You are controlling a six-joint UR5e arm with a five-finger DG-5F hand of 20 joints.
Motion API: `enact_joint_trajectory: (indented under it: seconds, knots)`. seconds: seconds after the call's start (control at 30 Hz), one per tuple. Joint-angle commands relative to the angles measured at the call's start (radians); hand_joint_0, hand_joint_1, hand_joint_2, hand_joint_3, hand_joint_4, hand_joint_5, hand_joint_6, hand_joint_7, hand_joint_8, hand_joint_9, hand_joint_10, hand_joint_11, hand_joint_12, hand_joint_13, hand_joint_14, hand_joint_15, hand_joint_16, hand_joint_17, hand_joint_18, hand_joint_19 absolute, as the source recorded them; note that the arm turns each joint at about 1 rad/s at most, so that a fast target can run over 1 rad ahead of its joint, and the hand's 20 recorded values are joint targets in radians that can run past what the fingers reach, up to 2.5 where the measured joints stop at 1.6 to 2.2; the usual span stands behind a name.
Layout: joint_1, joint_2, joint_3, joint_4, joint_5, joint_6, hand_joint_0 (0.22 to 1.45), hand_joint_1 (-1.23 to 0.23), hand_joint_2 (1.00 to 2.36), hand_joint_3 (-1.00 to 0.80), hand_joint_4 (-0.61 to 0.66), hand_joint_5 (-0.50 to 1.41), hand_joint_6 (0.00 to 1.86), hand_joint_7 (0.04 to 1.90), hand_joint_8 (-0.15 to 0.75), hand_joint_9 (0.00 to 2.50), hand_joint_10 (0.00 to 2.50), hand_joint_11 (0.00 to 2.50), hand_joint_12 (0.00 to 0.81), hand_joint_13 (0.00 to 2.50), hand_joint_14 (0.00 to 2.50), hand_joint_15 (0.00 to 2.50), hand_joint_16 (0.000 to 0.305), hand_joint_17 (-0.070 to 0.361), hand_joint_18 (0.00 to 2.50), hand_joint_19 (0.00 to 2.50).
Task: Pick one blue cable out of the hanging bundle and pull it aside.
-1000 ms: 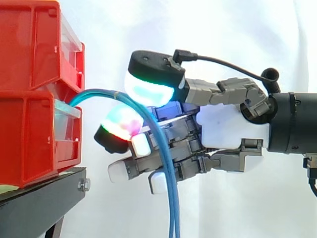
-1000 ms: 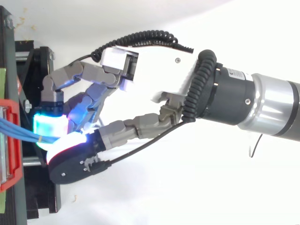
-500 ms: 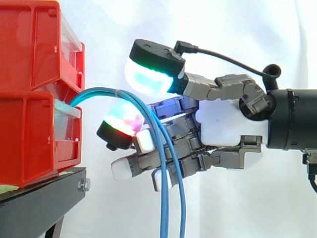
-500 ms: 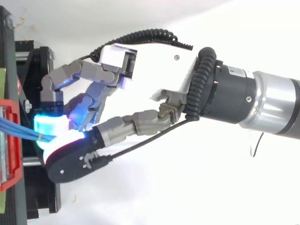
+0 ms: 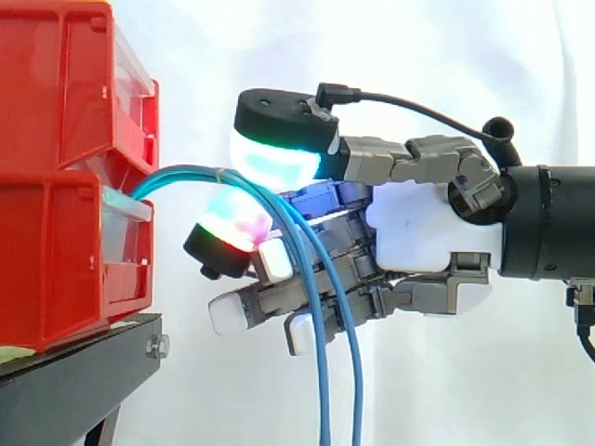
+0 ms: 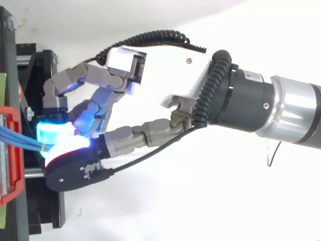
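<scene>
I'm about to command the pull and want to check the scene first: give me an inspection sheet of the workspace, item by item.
Surface: black stand carrying two stacked red bins.
Job's things: blue cables leave the lower bin, arch over and hang down across the hand's fingers.
Clutter: a few small tan scraps by the stand, seen in the top view.
Hand: hand held level, glowing pads closed on the cables at the arch.
Cables: below the hand the strands hang split, one apart toward the palm.
Surroundings: white curtain behind; nothing else seen.
</scene>
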Motion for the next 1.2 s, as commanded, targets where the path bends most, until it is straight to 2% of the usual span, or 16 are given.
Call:
enact_joint_trajectory:
  seconds: [0.0,0.07,0.13,0.2,0.23,0.27,0.3,0.4,0.47,0.53,0.67,0.93,1.0,1.07,1.1,1.17]
  knots:
    - [-0.002,0.000,0.001,0.001,0.000,0.000,0.79,-0.88,1.02,-0.19,0.14,-0.15,0.93,1.54,0.356,0.97,0.02,0.61,0.338,0.88,0.01,0.40,0.048,0.107,0.98,0.52]
    - [-0.003,0.000,0.001,0.002,0.000,0.000,0.83,-0.87,1.01,-0.37,0.16,-0.15,0.93,1.53,0.348,0.97,0.01,0.60,0.336,0.87,0.01,0.40,0.047,0.105,0.94,0.53]
    - [-0.005,0.000,0.000,0.004,0.000,0.000,0.81,-0.90,1.00,-0.50,0.17,-0.15,0.93,1.51,0.344,0.96,0.02,0.59,0.334,0.88,0.02,0.40,0.047,0.105,0.97,0.47]
    - [-0.006,0.000,0.000,0.001,0.000,-0.002,0.75,-0.90,1.00,-0.50,0.23,-0.14,0.93,1.50,0.340,0.97,0.02,0.59,0.332,0.88,0.02,0.39,0.046,0.105,0.99,0.47]
    - [-0.008,0.000,0.000,-0.001,0.000,-0.003,0.70,-0.90,1.00,-0.50,0.22,-0.14,0.93,1.42,0.340,0.97,0.02,0.59,0.332,0.88,0.01,0.39,0.046,0.105,0.99,0.47]
    - [-0.008,0.000,0.000,-0.001,0.000,-0.003,0.63,-0.86,1.00,-0.50,0.22,-0.13,0.93,1.25,0.341,0.97,0.01,0.59,0.333,0.88,0.02,0.40,0.047,0.105,0.98,0.49]
    - [-0.008,0.000,0.000,-0.001,0.000,-0.003,0.59,-0.84,1.00,-0.50,0.22,-0.13,0.93,1.22,0.342,0.98,0.02,0.59,0.336,0.89,0.01,0.40,0.047,0.106,0.99,0.50]
    - [-0.008,0.000,0.000,0.001,0.002,-0.002,0.47,-0.72,1.00,-0.50,0.23,-0.12,0.91,1.24,0.380,1.01,0.01,0.59,0.373,0.91,0.01,0.40,0.055,0.123,1.05,0.51]
    - [-0.008,0.000,0.000,0.004,0.002,-0.003,0.46,-0.66,1.00,-0.50,0.22,-0.12,0.91,1.24,0.390,1.03,0.01,0.57,0.384,0.92,0.01,0.40,0.057,0.129,1.08,0.52]
    - [-0.006,0.000,0.000,0.004,0.002,-0.003,0.47,-0.60,1.00,-0.50,0.22,-0.12,0.91,1.25,0.387,1.03,0.01,0.57,0.383,0.92,0.01,0.41,0.057,0.128,1.07,0.53]
    - [-0.005,-0.002,-0.002,0.004,0.002,-0.006,0.55,-0.62,1.00,-0.49,0.22,-0.12,0.90,1.26,0.368,1.02,0.01,0.58,0.358,0.90,0.01,0.42,0.052,0.116,1.03,0.57]
    - [-0.002,0.000,-0.002,0.005,0.009,-0.006,0.59,-0.77,1.02,-0.07,0.23,-0.12,0.91,1.36,0.382,1.05,0.02,0.60,0.365,0.93,0.01,0.41,0.053,0.120,1.08,0.54]
    - [0.000,0.000,-0.002,0.005,0.009,-0.006,0.63,-0.81,1.02,0.00,0.17,-0.12,0.93,1.34,0.390,1.06,0.01,0.62,0.374,0.94,0.01,0.41,0.056,0.125,1.11,0.51]
    - [0.000,0.000,-0.002,0.005,0.009,-0.006,0.68,-0.84,1.02,-0.01,0.11,-0.14,0.94,1.43,0.367,1.02,0.02,0.63,0.357,0.92,0.01,0.41,0.052,0.116,1.07,0.52]
    - [0.001,0.000,0.000,0.008,0.009,-0.006,0.72,-0.85,1.02,-0.05,0.10,-0.15,0.95,1.42,0.344,0.98,0.02,0.62,0.347,0.90,0.02,0.42,0.048,0.109,1.02,0.53]
    - [0.001,0.000,0.000,0.008,0.003,-0.002,0.78,-0.86,1.01,-0.36,0.12,-0.17,0.95,1.34,0.329,0.94,0.01,0.62,0.344,0.86,0.01,0.40,0.047,0.106,0.98,0.51]
